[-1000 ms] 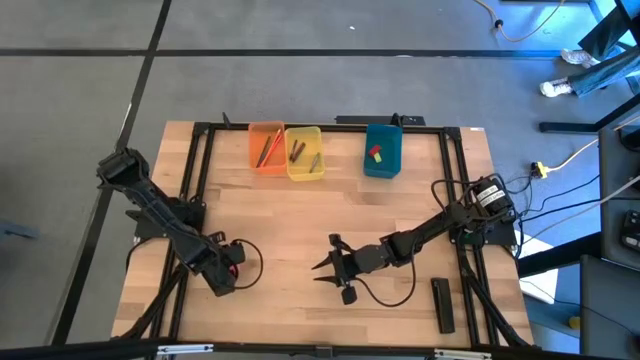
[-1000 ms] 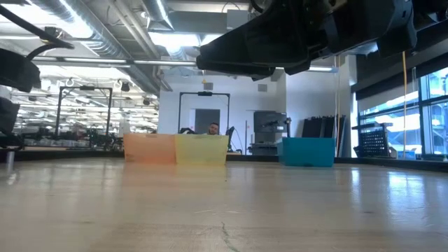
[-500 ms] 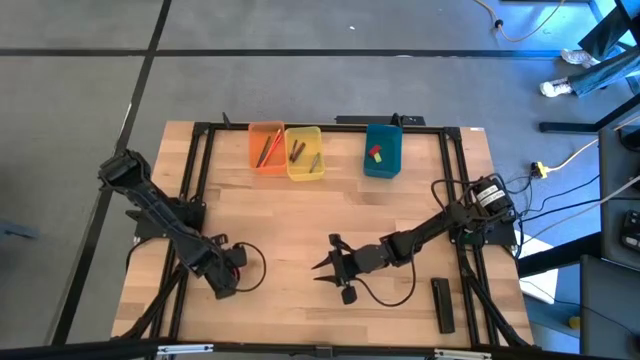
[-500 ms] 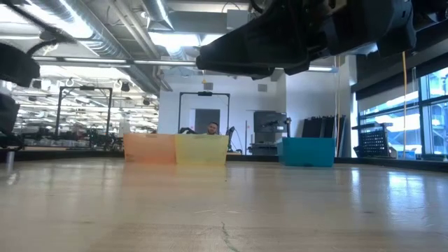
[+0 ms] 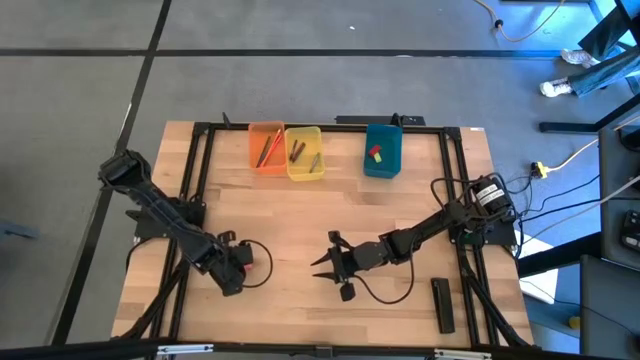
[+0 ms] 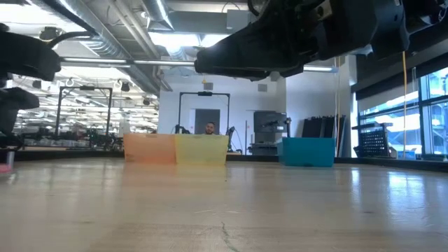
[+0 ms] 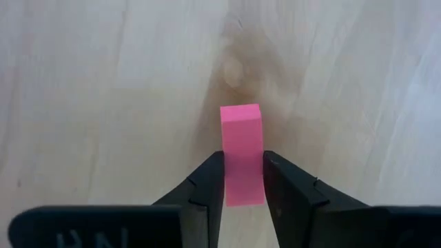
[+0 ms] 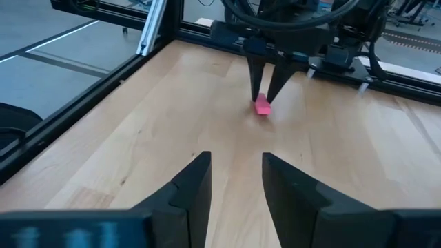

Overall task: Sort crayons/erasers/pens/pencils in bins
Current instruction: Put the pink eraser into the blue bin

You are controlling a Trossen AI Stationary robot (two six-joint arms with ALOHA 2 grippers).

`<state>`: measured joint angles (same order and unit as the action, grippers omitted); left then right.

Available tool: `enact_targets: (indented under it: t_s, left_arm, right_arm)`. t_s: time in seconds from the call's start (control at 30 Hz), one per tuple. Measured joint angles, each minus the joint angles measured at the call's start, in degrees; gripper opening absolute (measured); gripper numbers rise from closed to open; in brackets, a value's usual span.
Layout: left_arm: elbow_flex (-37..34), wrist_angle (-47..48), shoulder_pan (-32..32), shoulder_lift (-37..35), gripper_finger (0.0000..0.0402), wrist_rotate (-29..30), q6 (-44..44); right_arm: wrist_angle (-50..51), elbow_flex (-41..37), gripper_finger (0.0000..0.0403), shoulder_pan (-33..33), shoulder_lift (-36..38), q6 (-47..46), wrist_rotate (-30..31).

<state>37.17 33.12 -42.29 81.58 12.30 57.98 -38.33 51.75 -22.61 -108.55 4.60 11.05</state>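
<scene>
A small pink eraser [image 7: 242, 148] is held in my left gripper [image 5: 243, 262], which is shut on it over the near left part of the table. The right wrist view shows the same eraser [image 8: 262, 107] below those fingers. My right gripper [image 8: 235, 180] hovers open at the table's middle near side [image 5: 322, 264], pointing toward the left arm, with nothing between its fingers. An orange bin [image 5: 265, 148], a yellow bin [image 5: 304, 152] and a teal bin [image 5: 382, 150] stand along the far edge. The teal one holds red and yellow erasers [image 5: 376, 153]. My left gripper pinches the pink eraser by its two long sides [image 7: 242, 180] between the two fingers, with the eraser's other end [image 7: 240, 114] sticking out past the fingertips. The fingers come steeply from above. The eraser hangs tilted at their ends; whether it clears the wood I cannot tell.
The orange and yellow bins hold thin sticks. A long black bar [image 5: 443, 305] lies at the near right corner. Black frame rails [image 5: 200, 150] border the tabletop. In the low view the right arm [image 6: 301, 35] spans the top, and the bins [image 6: 201, 149] stand far back.
My left gripper has shifted a little toward the table's right edge. In the low view a pink spot now shows at the left edge where none showed before.
</scene>
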Motion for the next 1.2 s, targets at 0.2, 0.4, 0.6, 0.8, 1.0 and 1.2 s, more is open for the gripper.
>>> enact_targets:
  t_s: [0.2, 0.4, 0.6, 0.8, 1.0, 1.2]
  left_arm:
    - [0.02, -2.74, 2.57, -0.04, 0.0091, 0.21, -3.22]
    - [0.04, -11.15, 5.38, -0.11, 0.0091, 0.19, -9.69]
    - [0.09, -20.88, 10.27, -0.11, 0.0091, -4.17, -17.10]
    - [0.14, -29.50, 15.24, -0.13, 0.0091, -8.41, -23.70]
    - [0.15, -30.45, 19.44, -0.15, 0.0091, -12.16, -25.54]
    - [0.15, -31.44, 20.85, -0.17, 0.0091, -15.28, -25.63]
  right_arm:
    - [0.00, 0.00, 0.0131, 0.00, 0.00, 0.33, -0.06]
    - [-0.49, 0.00, 0.0131, -0.08, -0.33, 11.47, -0.82]
    - [-1.88, 0.02, 0.0150, -0.81, -3.42, 23.59, -2.38]
    - [-1.88, 5.08, 0.0200, -0.22, -8.15, 26.30, -1.57]
    - [3.16, 13.95, 0.0228, 1.95, -13.09, 32.58, -0.27]
    - [9.92, 21.07, 0.0229, 2.87, -17.19, 37.84, -0.15]
